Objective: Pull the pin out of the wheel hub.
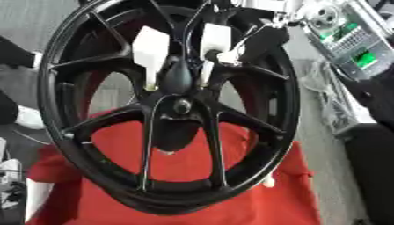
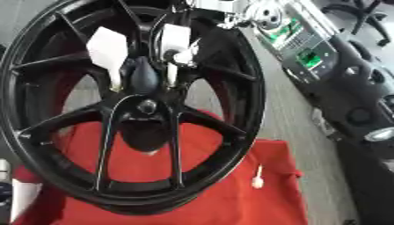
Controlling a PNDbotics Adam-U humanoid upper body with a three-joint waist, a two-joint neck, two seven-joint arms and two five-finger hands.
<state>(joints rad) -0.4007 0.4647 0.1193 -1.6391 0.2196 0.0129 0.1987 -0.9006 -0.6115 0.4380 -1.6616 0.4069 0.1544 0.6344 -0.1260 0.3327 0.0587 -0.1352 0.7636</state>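
A black spoked wheel hub (image 1: pixel 173 110) stands upright on a red cloth (image 1: pixel 254 202). Two white pins stick out of its spokes just above the centre. The left pin (image 1: pixel 150 50) stands alone, with its thin stem running down to the hub. My right hand (image 1: pixel 254 33) comes in from the upper right, over the rim, and its fingertips (image 1: pixel 228 56) are pinched on the right pin (image 1: pixel 215 40). Most of that hand is dark against the black wheel. The left hand shows in neither view.
A small loose white pin (image 2: pixel 258 178) lies on the red cloth right of the wheel. The grey part with green lights (image 1: pixel 350 44) at the upper right is my right arm, and a black cabinet (image 2: pixel 362 92) runs along the right side. Grey floor lies between them.
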